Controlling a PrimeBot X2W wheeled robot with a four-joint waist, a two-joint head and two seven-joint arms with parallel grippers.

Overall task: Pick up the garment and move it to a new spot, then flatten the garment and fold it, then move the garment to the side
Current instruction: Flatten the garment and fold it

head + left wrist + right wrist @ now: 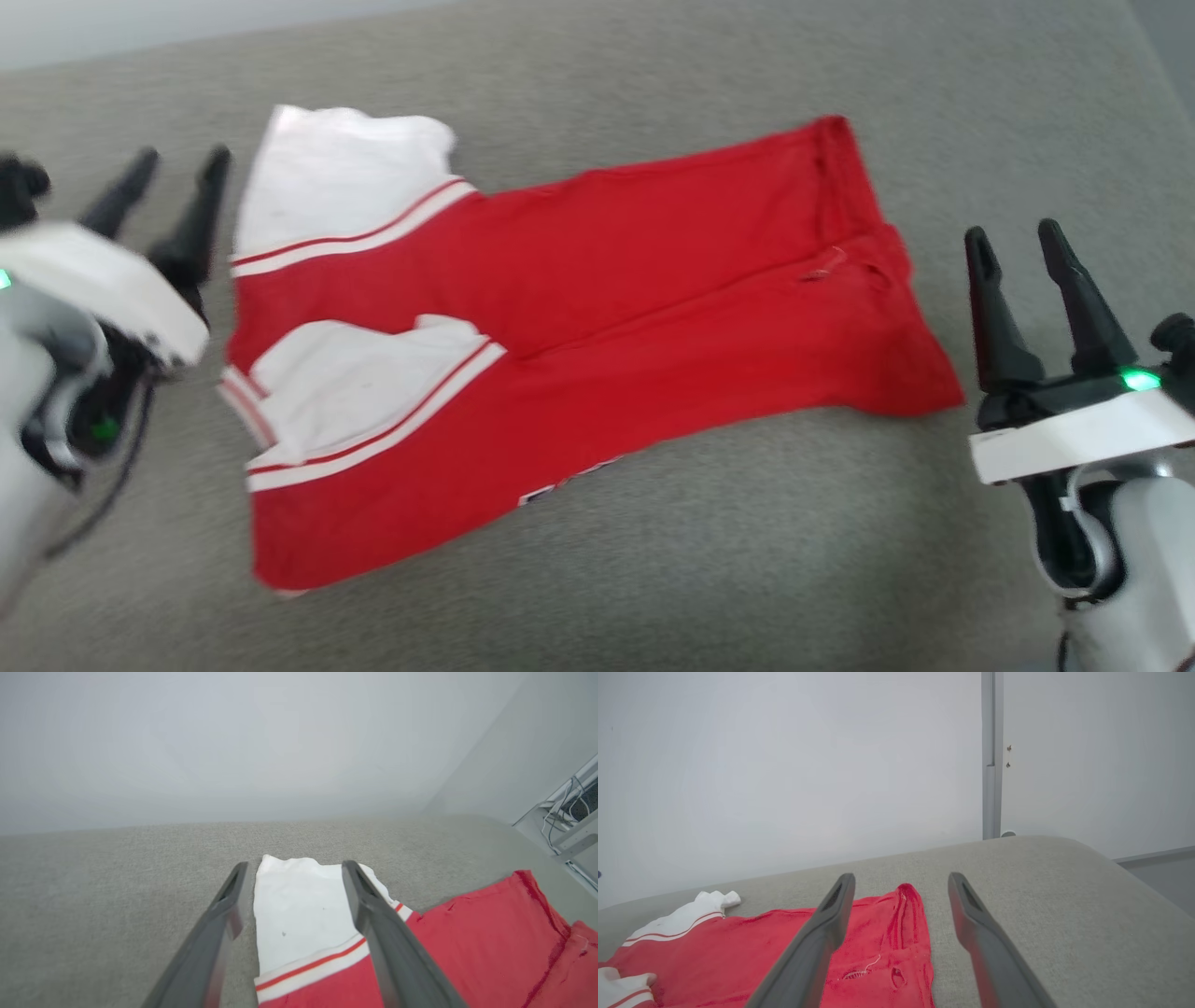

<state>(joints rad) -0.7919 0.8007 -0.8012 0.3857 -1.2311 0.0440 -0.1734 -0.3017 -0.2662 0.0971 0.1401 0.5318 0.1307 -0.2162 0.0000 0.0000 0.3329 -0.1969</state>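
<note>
The garment [597, 317], a red jersey with white short sleeves and striped trim, lies folded lengthwise across the grey cushion, sleeves at the left, hem at the right. A sliver of black print peeks out at its near edge. My left gripper [177, 163] hovers open just left of the upper sleeve, holding nothing. In the left wrist view that white sleeve [299, 914] lies past my open left gripper [294, 870]. My right gripper [1013, 238] stands open to the right of the hem, apart from the cloth. In the right wrist view the garment's red hem [896, 933] sits below my open right gripper [899, 879].
A grey fabric cushion [653, 560] carries everything, with bare fabric in front of and behind the jersey. A pale wall [784, 765] rises behind it. The cushion's right edge [1134, 882] rounds off near my right gripper. Cables and white framing [570, 812] show beyond the far corner.
</note>
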